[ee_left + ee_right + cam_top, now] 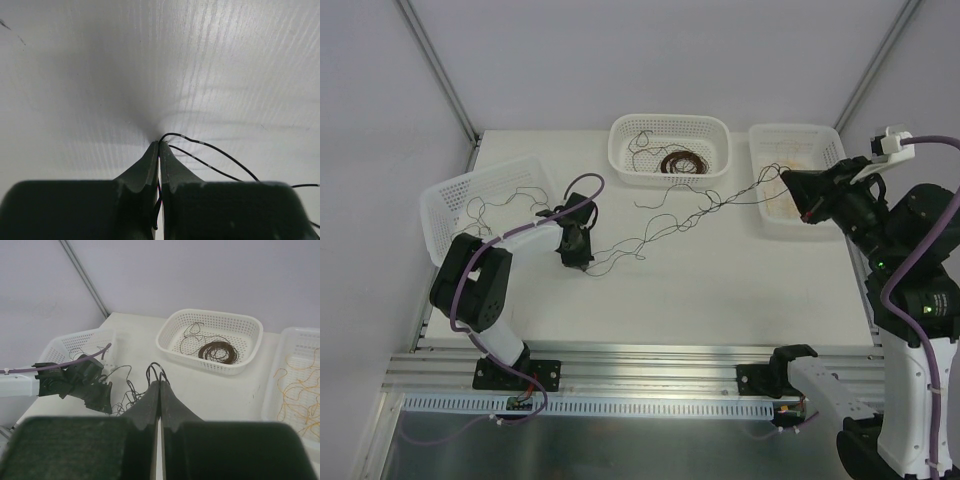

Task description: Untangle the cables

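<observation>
A tangle of thin dark cables (715,207) is stretched across the table between my two grippers. My left gripper (578,262) is low on the table, left of centre, shut on one end; in the left wrist view its jaws (160,143) pinch a black cable (215,148) that trails off right. My right gripper (807,212) hangs over the right basket, shut on the other end. In the right wrist view small black cable loops (159,371) poke out of its closed gripper tip (160,382), and loose squiggles (127,390) lie beside the left arm.
Three white perforated baskets stand at the back. The middle basket (620,150) holds a dark brown coil (682,162). The right basket (765,215) holds yellow-tan strands (300,390). The tilted left basket (440,210) holds a few dark strands. An aluminium rail runs along the near edge.
</observation>
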